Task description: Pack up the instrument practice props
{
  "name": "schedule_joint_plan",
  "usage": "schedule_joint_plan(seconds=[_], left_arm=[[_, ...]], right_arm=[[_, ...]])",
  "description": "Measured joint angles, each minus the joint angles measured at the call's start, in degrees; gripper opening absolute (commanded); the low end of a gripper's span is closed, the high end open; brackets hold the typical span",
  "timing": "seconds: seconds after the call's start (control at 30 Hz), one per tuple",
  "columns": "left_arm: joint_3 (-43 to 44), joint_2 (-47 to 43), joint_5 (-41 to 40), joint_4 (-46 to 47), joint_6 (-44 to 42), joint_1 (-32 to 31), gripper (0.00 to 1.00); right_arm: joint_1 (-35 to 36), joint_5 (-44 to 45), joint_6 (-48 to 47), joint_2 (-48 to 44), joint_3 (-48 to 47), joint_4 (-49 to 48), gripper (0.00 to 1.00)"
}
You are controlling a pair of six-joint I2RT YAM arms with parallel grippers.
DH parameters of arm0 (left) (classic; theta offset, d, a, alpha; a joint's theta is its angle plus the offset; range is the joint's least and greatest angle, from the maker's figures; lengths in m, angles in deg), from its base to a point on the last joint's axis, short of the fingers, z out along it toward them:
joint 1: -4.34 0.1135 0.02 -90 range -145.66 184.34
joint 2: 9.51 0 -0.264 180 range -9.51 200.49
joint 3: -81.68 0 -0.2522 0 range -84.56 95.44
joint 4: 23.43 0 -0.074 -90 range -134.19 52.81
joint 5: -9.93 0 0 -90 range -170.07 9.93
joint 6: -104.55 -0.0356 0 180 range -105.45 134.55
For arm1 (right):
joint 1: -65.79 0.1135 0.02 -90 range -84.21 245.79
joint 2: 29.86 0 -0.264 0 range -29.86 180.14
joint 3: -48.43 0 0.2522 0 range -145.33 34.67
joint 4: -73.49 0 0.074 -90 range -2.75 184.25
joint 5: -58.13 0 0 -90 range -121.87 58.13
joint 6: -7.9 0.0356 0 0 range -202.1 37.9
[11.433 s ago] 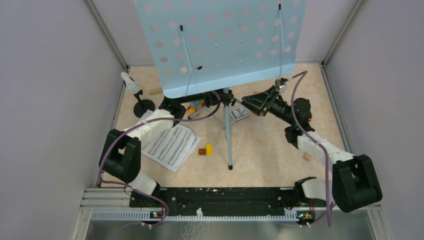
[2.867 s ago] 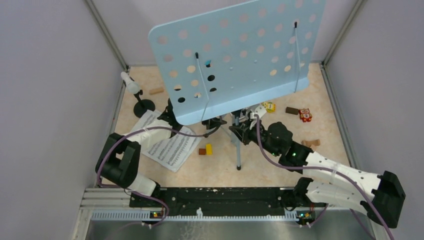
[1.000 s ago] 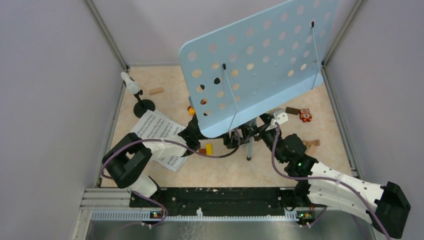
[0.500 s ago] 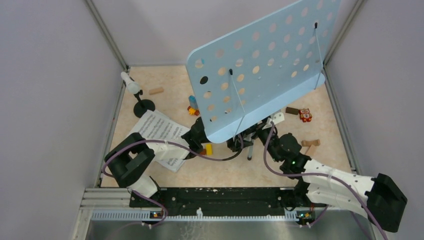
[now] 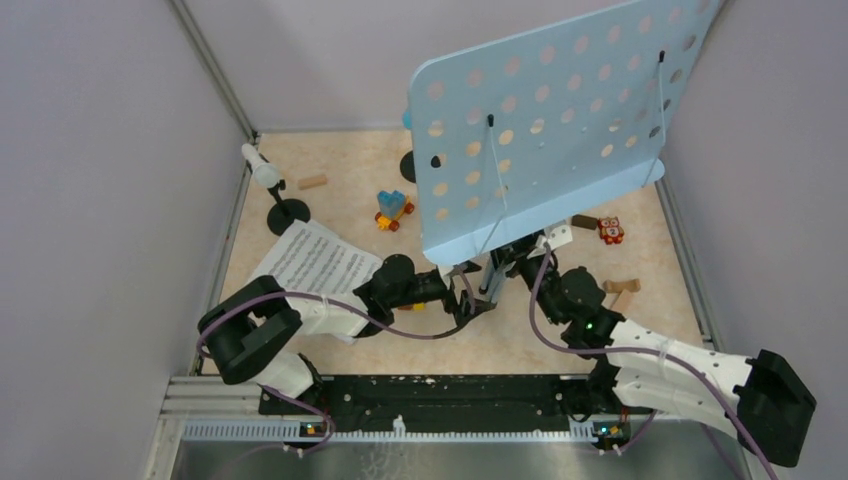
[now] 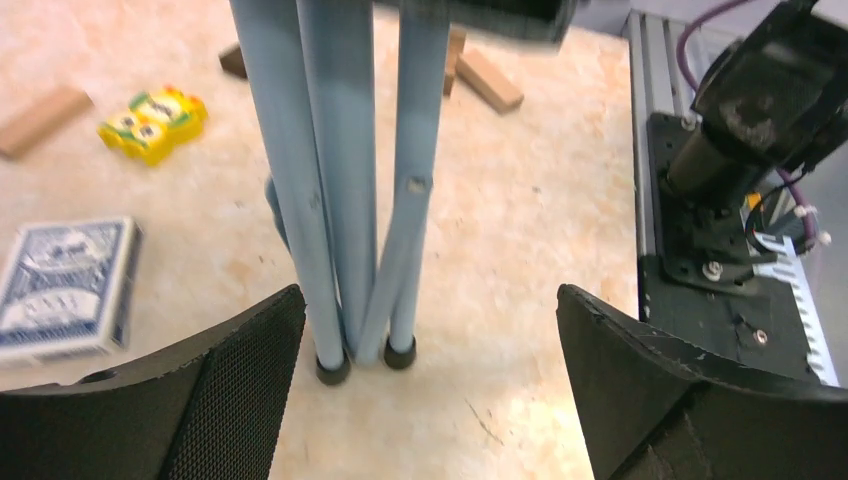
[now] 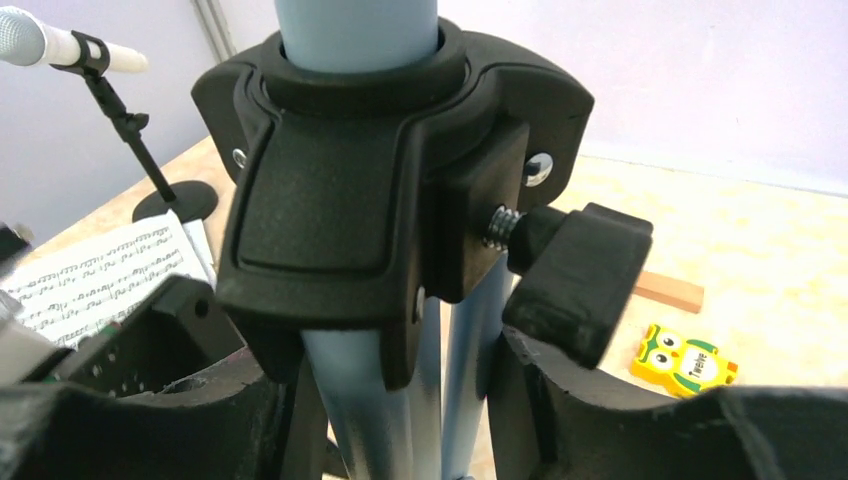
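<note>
Music rack (image 5: 548, 130): the light-blue perforated panel leans tilted over the far right part of the desk (image 5: 340, 225), its upper edge near the right wall. We see the tripod legs (image 6: 340, 180) folded into one tight bundle, their black end caps together on the desk. A black collar (image 7: 350, 170) with a screw knob (image 7: 575, 280) sits on the pole above the legs.

Right pincer (image 7: 385, 385): narrow, jaws pressed to either side of the leg bundle just under the collar, holding the music rack.

Left pincer (image 6: 430, 370): wide. The feet of the legs stand between its fingers (image 6: 235, 395), nearer the left one, and we see no contact on either side.

Sheet-music pages (image 5: 315, 262): flat on the desk at near left, partly under the left arm.

White toy microphone (image 5: 262, 168): clipped in a black round-based holder (image 5: 290, 212) by the left wall, beyond the pages. A second black round base (image 5: 408, 165) shows at the panel's left edge, mostly hidden.

Other items: blue-and-orange toy car (image 5: 392, 210) left of the rack; card deck (image 6: 65, 290) just beside the legs; yellow owl block (image 6: 155, 110) beyond it; red owl block (image 5: 610, 230) and wooden blocks (image 5: 622, 290) on the right side.
</note>
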Motion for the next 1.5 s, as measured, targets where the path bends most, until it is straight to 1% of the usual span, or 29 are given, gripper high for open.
schedule_joint_plan(seconds=[0.13,0.23,0.4,0.57,0.8,0.97,1.17,1.3,1.47,1.5], left_arm=[[-1.95,-0.24,-0.76,-2.05,0.68,-0.52,0.99],[-1.97,-0.24,-1.44,-1.73,1.68,-0.85,0.99],[-0.76,1.81,-1.88,-0.15,3.39,-2.67,0.99],[0.96,5.92,-6.75,0.79,3.87,-4.42,0.99],[0.02,6.12,-12.94,1.53,4.44,-7.10,0.99],[-2.86,2.86,-16.11,0.81,4.28,-8.83,0.99],[-2.97,-0.07,-20.37,-2.05,1.88,-9.92,0.99],[-2.25,-0.70,-25.07,-3.17,-0.26,-10.45,0.99],[-1.27,-0.85,-36.72,-8.22,-2.12,-10.64,0.99],[-1.27,-0.85,-37.81,-8.92,-2.23,-10.64,0.99]], right_arm=[[-0.04,0.42,1.90,-2.25,0.00,3.08,0.00],[-0.11,1.20,4.11,-3.56,-0.55,5.88,0.00],[-0.17,4.04,12.22,-3.48,-5.68,16.98,0.00],[-1.14,6.88,19.21,-3.41,-8.96,25.27,0.00],[-1.36,7.82,25.35,-3.41,-13.33,35.82,0.00],[-1.33,6.36,29.68,-3.50,-14.43,39.47,0.00],[-1.33,6.86,33.20,-5.09,-14.51,40.59,0.00],[-1.33,7.19,33.99,-5.79,-16.31,43.01,0.00],[-1.16,6.78,34.16,-6.29,-17.73,47.71,0.00],[-1.11,6.80,34.56,-6.49,-17.73,48.54,0.00]])
